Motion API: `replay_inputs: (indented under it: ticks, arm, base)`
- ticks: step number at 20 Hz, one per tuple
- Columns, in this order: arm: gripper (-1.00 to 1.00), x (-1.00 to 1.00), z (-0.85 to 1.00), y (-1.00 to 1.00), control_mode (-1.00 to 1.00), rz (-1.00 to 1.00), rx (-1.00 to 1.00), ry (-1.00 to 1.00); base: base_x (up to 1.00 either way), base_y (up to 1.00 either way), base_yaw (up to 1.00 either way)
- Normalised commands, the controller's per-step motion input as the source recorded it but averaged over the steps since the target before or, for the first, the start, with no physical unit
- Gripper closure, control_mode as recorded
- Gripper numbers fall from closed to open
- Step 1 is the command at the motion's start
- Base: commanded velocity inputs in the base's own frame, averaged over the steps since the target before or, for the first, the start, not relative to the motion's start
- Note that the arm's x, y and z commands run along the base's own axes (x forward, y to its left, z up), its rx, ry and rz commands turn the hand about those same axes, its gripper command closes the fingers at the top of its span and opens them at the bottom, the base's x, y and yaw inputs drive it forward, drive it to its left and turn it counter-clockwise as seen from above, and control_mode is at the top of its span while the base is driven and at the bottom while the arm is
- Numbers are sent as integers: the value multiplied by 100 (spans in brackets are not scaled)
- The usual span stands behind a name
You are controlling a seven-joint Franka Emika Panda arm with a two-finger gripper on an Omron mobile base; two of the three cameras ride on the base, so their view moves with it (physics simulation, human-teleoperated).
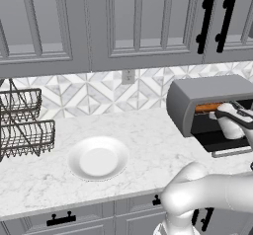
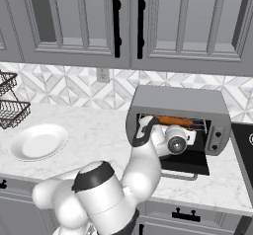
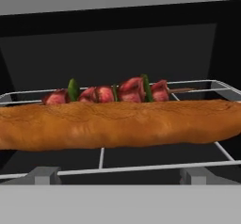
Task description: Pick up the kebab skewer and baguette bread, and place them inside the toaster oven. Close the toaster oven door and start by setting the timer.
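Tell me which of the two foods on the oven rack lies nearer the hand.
The baguette bread: the long orange-brown loaf across the front of the wire rack. The kebab skewer, with its red chunks, lies behind it, deeper inside.

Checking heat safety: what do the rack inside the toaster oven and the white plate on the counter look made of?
Thin grey wire rack: seemingly bare metal, slender rods with pale sheen. Round white plate: probably glazed ceramic, smooth and uniformly white, though plastic can't be excluded.

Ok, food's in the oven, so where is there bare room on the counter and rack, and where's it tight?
Bare marble counter lies between the white plate and the toaster oven, and in front of the plate. On the wire rack, a free strip runs ahead of the baguette bread. Crowded: the kebab skewer sits close behind the loaf, and the open gripper fills the oven mouth.
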Motion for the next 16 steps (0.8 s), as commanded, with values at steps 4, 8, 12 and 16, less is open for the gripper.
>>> replay_inputs:
  ticks: [4,8,12,16]
  arm:
    - [-100,10,0,0,-100,0,0,0]
    - [-100,4,0,0,-100,0,0,0]
    - [-100,-32,0,0,-100,0,0,0]
    - [-100,-45,2,-1,-100,0,0,0]
  base:
    - [0,0,0]
    - [0,0,0]
    - [0,0,0]
    - [0,0,0]
